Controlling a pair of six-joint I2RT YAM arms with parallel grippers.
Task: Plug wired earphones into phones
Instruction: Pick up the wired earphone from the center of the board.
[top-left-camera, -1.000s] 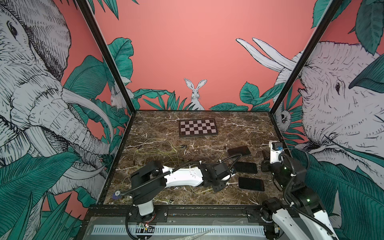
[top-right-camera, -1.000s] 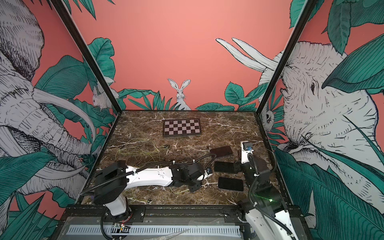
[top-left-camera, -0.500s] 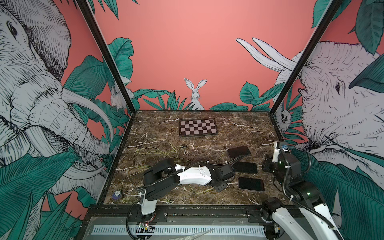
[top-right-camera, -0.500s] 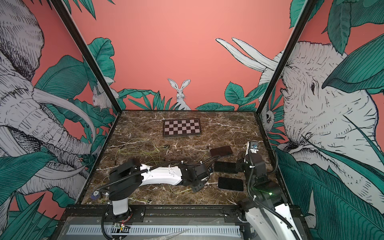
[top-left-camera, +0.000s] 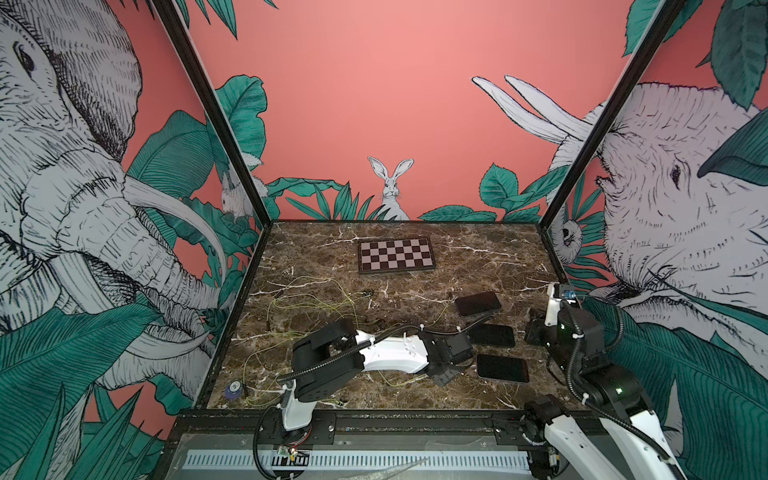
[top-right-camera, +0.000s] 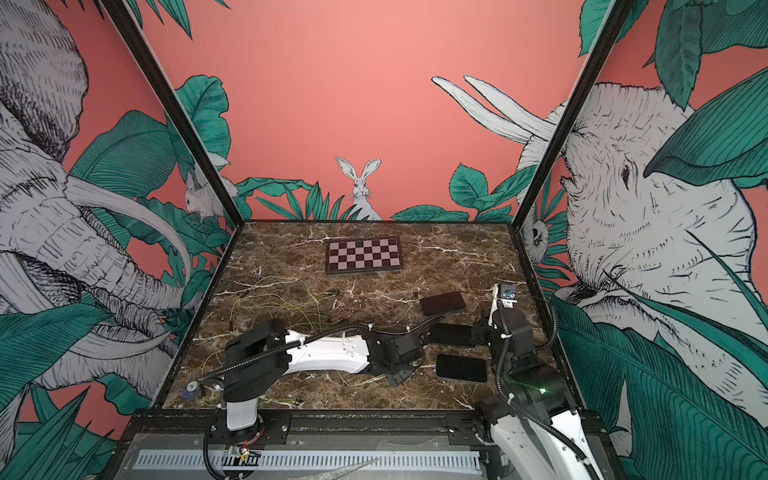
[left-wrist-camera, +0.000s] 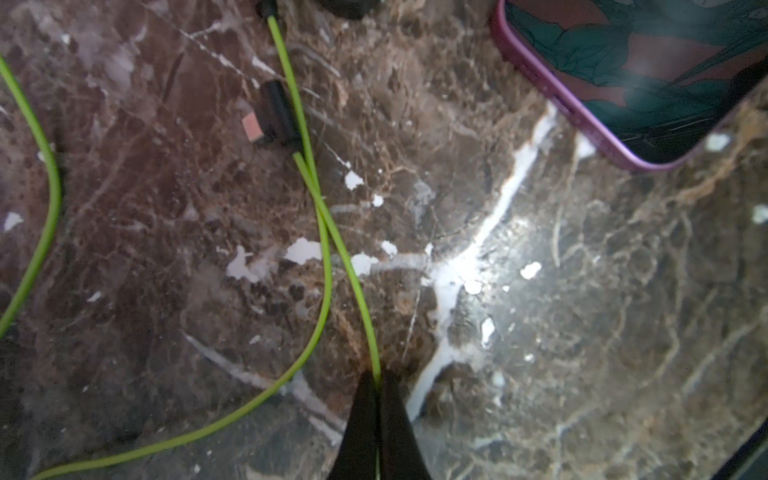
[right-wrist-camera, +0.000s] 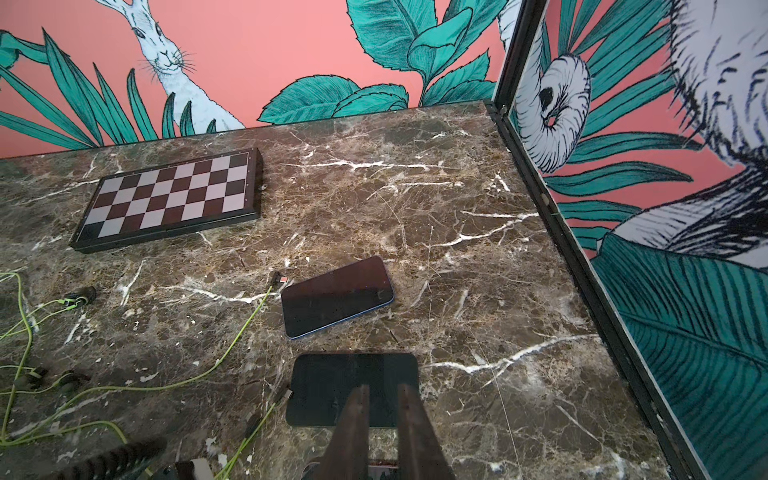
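Left gripper (left-wrist-camera: 377, 381) is pinched tight on a green cord (left-wrist-camera: 332, 245) (a dark plug (left-wrist-camera: 277, 111) lies just beside that cord on the table (left-wrist-camera: 561, 332)), near the 3 phones (top-left-camera: 478, 303). Right gripper (right-wrist-camera: 381, 392), jaws narrowly apart and empty, hangs over the middle phone (right-wrist-camera: 316, 386).

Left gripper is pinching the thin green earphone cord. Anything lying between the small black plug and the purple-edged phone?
Nothing visible does. In the left wrist view the left gripper is shut on the thin green cord; the small black plug lies apart from the purple-edged phone, with only bare brown marble tabletop between them.
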